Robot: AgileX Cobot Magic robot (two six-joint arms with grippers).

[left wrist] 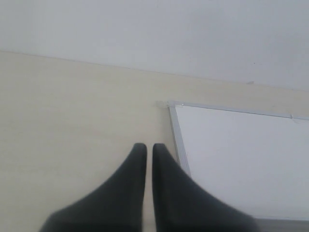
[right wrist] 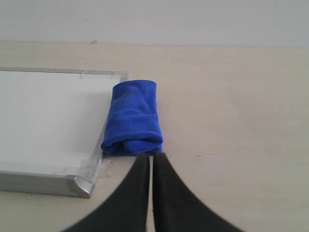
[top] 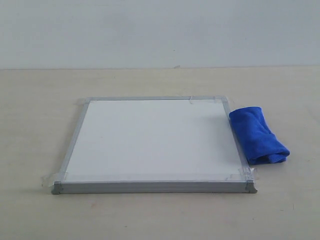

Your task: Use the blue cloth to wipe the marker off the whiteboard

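Note:
The whiteboard [top: 155, 142] lies flat on the table, silver-framed, with clear tape at its corners. Its white face shows no red marker line in any view. The blue cloth [top: 258, 135] lies rolled up on the table against the board's right edge. In the right wrist view the cloth [right wrist: 133, 118] sits just beyond my right gripper [right wrist: 151, 155], which is shut with nothing held. My left gripper [left wrist: 149, 146] is shut and empty, over bare table beside the board's left frame [left wrist: 177, 140]. Neither gripper appears in the exterior view.
The table [top: 160, 215] is pale beige wood with a light wall [top: 160, 30] behind it. Nothing else stands on it besides the board and cloth.

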